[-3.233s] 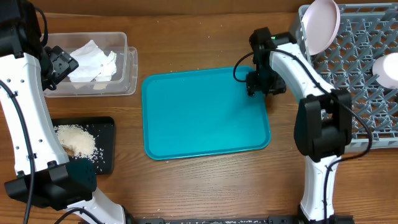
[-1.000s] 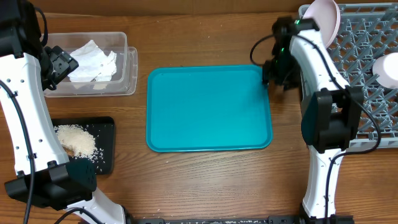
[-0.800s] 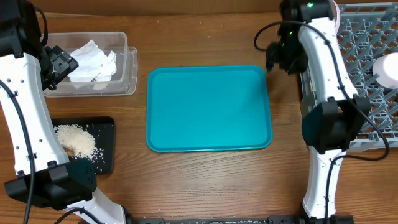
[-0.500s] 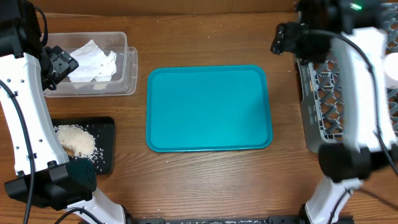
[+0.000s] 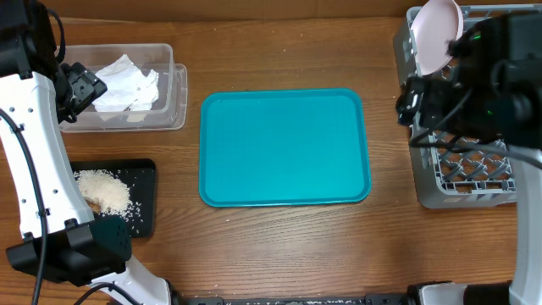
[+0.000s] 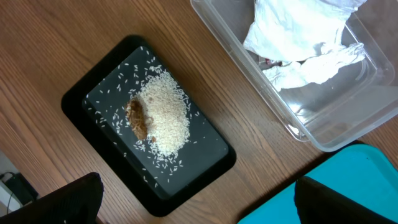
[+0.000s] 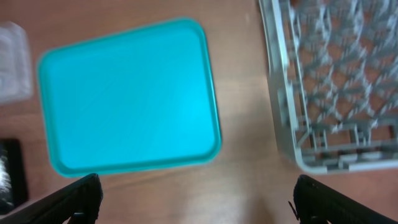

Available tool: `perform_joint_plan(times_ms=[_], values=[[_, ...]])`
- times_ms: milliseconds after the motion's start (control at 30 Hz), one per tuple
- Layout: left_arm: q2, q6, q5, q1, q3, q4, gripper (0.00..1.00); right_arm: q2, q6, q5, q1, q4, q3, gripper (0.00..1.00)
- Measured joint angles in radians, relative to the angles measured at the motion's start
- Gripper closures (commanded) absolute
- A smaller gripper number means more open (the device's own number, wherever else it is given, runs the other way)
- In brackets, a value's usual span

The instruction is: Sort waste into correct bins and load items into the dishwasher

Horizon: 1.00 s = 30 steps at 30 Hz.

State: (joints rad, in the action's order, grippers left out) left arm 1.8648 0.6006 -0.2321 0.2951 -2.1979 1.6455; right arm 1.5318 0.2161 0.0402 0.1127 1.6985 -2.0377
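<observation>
The wooden table point(image 5: 279, 246) fills every view, and I see nothing of the room beyond it. The grey dish rack point(image 5: 474, 182) sits at the right edge, cut off by the frame and largely covered from above by my right arm. The right wrist camera, though blurred, shows its near left corner and rows of upright pegs.

The teal tray point(image 5: 284, 148) lies mid-table with its long axis running left to right, close beside the rack but not touching it. At far left the clear tub point(image 5: 174, 93) also lies left to right. The black tray point(image 5: 144, 195) sits nearer me, just apart from the tub.

The plate point(image 5: 436, 34) stands on edge in the rack's far left corner. The crumpled napkin point(image 5: 127, 80) is in the tub. The rice point(image 5: 106, 188) is heaped on the black tray, and only the left wrist view clearly shows the brown scrap point(image 6: 138, 118) against the heap's edge.

The left gripper point(image 6: 196, 186) hangs above the tub's edge, fingers spread wide and holding nothing. The right gripper point(image 7: 194, 186) is likewise spread and empty.
</observation>
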Motion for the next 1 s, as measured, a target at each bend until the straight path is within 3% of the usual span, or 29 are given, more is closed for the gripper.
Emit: perform_joint_plan(times_ms=[400, 800, 1000], values=[[0.000, 0.000, 0.000, 0.000, 0.000, 0.000, 0.00, -0.043, 0.078, -0.034, 0.002, -0.005, 0.094, 0.00], [0.000, 0.000, 0.001, 0.000, 0.000, 0.000, 0.00, -0.503, 0.141, -0.040, 0.013, -0.036, 0.414, 0.00], [0.000, 0.000, 0.001, 0.000, 0.000, 0.000, 0.00, -0.559, 0.183, -0.041, 0.013, -0.030, 0.437, 0.00]])
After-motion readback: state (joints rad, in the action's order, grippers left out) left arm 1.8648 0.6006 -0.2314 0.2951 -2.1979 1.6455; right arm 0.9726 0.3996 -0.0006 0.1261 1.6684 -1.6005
